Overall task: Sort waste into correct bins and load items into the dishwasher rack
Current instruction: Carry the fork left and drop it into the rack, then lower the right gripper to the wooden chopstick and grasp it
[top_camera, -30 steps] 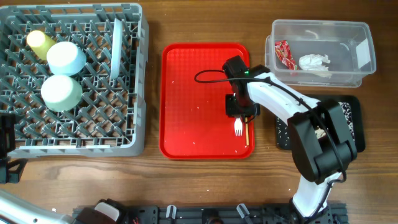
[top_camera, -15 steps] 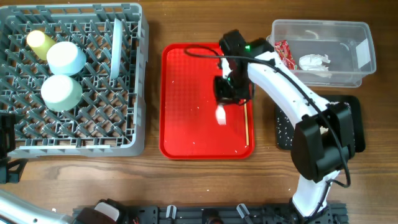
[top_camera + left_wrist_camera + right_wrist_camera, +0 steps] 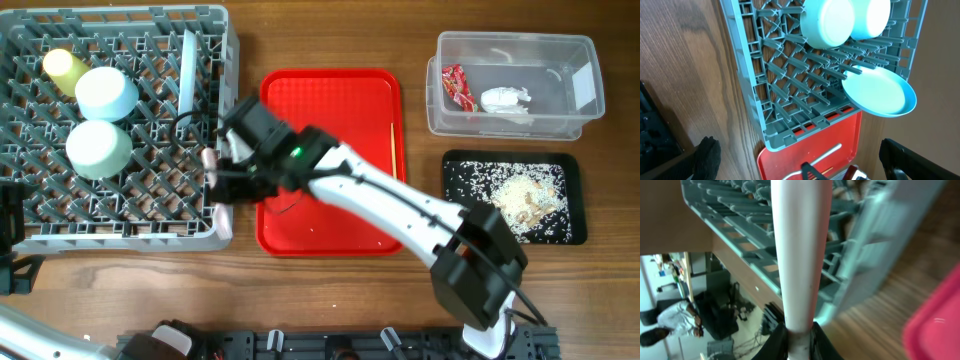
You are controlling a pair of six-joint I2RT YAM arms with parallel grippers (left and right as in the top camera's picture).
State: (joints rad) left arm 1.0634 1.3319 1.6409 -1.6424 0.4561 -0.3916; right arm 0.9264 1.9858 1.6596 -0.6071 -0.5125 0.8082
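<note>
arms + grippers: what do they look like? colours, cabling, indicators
The right arm has white links, black joint housings, a lit green LED near the wrist and a thin black cable looping off it. The right gripper is dark. The left gripper has black, angular fingers; its arm barely shows.

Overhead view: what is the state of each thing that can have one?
Right gripper: shut on white utensil, at the rack's right wall.
Left gripper: open, empty.
Plate: on edge in the rack.
Red tray: bears a thin stick.
Clear bin: open, holding wrapper and paper.
Black tray: holds food scraps.
</note>
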